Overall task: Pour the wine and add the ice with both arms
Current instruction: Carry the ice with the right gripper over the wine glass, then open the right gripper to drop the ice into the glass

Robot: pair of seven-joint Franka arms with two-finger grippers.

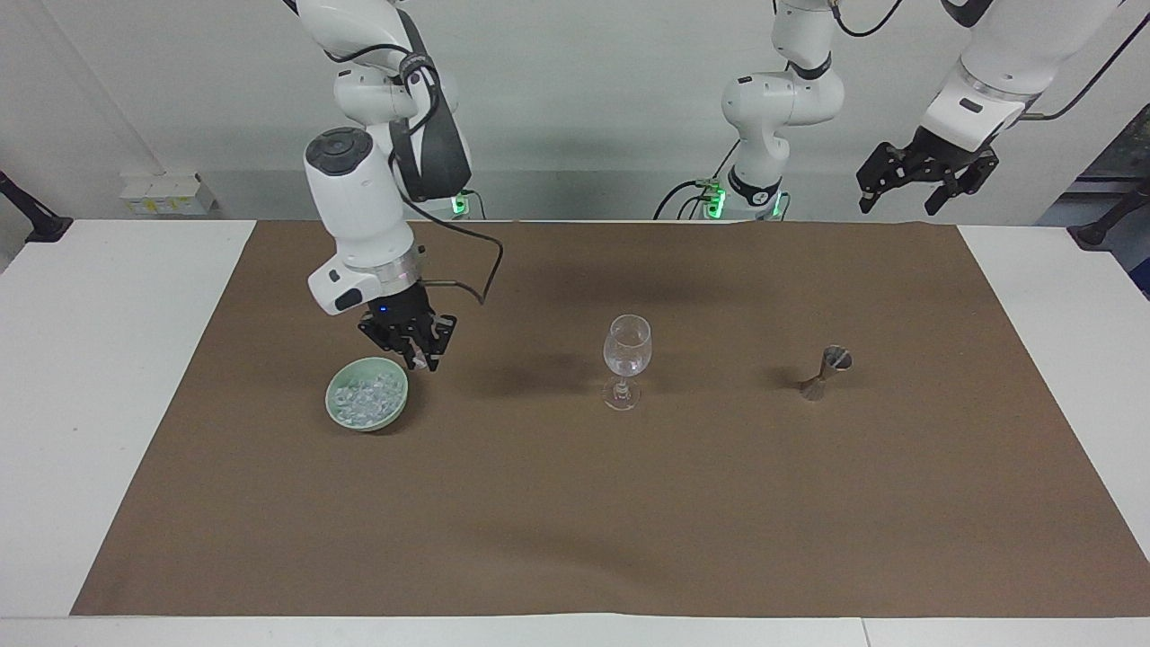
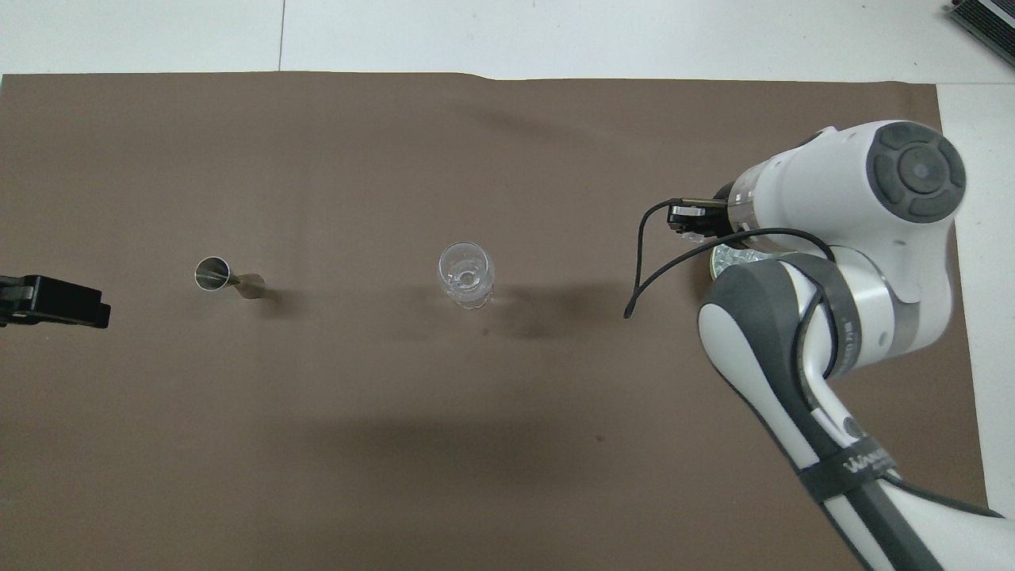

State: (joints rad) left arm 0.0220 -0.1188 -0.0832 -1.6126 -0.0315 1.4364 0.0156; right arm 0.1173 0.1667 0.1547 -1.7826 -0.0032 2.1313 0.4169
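Observation:
A green bowl holds the ice, a heap of small clear cubes, toward the right arm's end of the brown mat. My right gripper hangs above the mat just beside the bowl's rim, on the wine glass's side. It is shut on a small pale ice cube at its fingertips. It also shows in the overhead view, where the arm hides most of the bowl. The wine glass stands mid-mat with a little clear wine in it. My left gripper waits open, high over the mat's edge.
A steel jigger stands upright on the mat between the wine glass and the left arm's end. The brown mat covers most of the white table. A black cable loops from the right wrist.

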